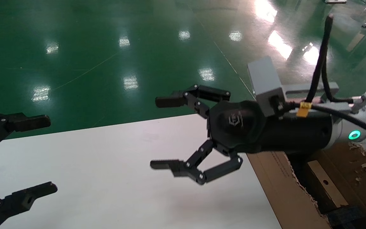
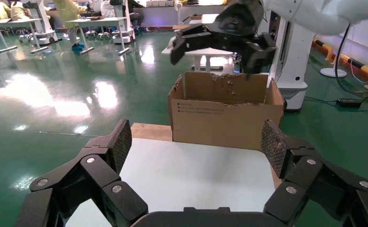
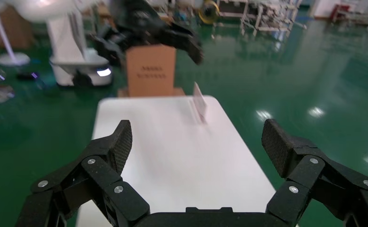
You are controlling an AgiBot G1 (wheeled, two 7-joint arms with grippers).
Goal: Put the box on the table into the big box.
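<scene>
Nearest the head camera, left gripper: black linkage gripper (image 1: 27,156) at the left edge over the table, its two fingers spread wide with nothing between them.
Left wrist view adds: mesh-textured pads (image 2: 121,143) on the left gripper's (image 2: 198,144) fingers, which the head view does not resolve.
Table: large smooth white tabletop (image 1: 106,165) with a rounded corner (image 2: 196,175); the right wrist view shows its far end (image 3: 172,151) too.
Right gripper: black gripper (image 1: 165,133) reaching from the right over the table's middle, fingers splayed fully apart, gripping nothing; its own wrist view (image 3: 198,137) shows the same coarse pads.
Small box: flat brown cardboard box with one round hole (image 1: 326,183), lying down inside the big carton, seen only from the head; the carton wall hides it in the left wrist view.
Big box: large brown corrugated carton (image 1: 294,197) with ragged torn edges, just beside the table's right end; printed text on its side shows from the left wrist (image 2: 226,111).
Only in the right wrist view: a thin pale upright card (image 3: 200,103) on the table, and a brown carton (image 3: 151,71) past its far end.
Floor: glossy green floor (image 1: 122,47) with bright light reflections.
</scene>
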